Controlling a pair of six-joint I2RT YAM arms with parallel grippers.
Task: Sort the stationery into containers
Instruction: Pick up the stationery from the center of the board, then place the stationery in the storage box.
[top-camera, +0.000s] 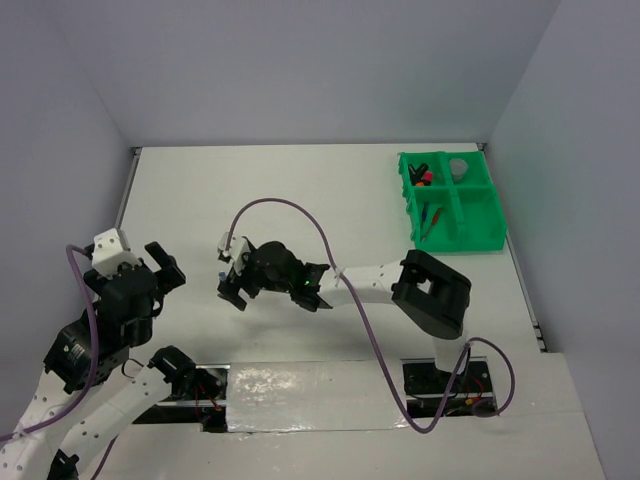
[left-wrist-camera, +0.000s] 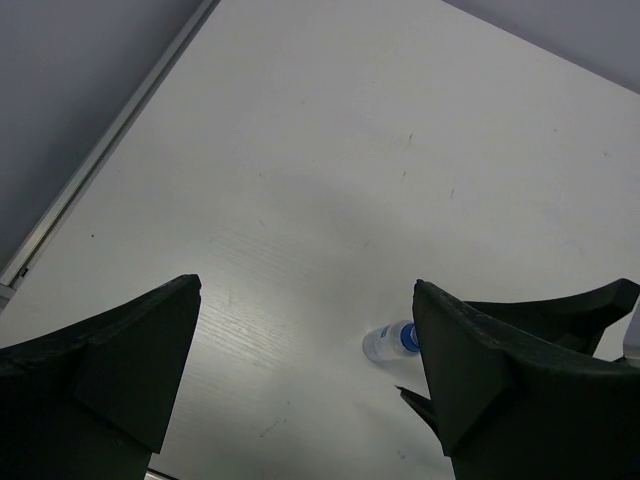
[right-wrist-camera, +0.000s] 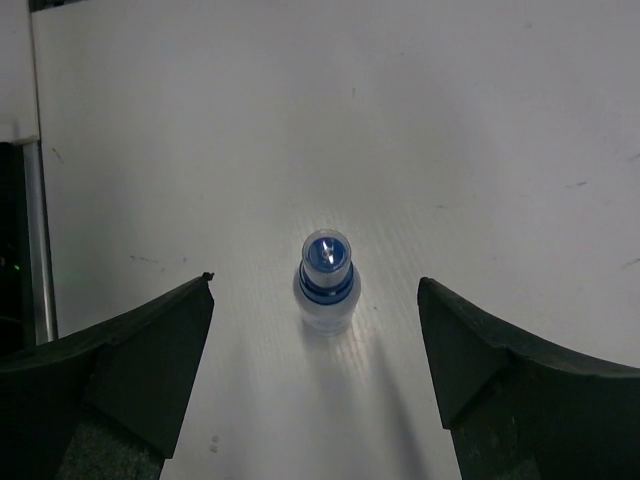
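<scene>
A small whitish bottle (right-wrist-camera: 326, 285) with a blue cap rests on the white table, cap towards the right wrist camera, and appears to stand upright. My right gripper (right-wrist-camera: 316, 280) is open, one finger on each side of the bottle and neither touching it. The top view shows this gripper (top-camera: 228, 275) reaching left at mid-table. My left gripper (top-camera: 170, 268) is open and empty, to the left of the bottle (left-wrist-camera: 392, 340). The green tray (top-camera: 490, 238) at the far right holds a grey pot (top-camera: 458, 167), black markers (top-camera: 420, 176) and thin pens (top-camera: 430, 220).
The right arm's purple cable (top-camera: 330, 240) loops over the table's middle. A raised rail (top-camera: 127, 190) runs along the table's left edge. Grey walls close in the back and both sides.
</scene>
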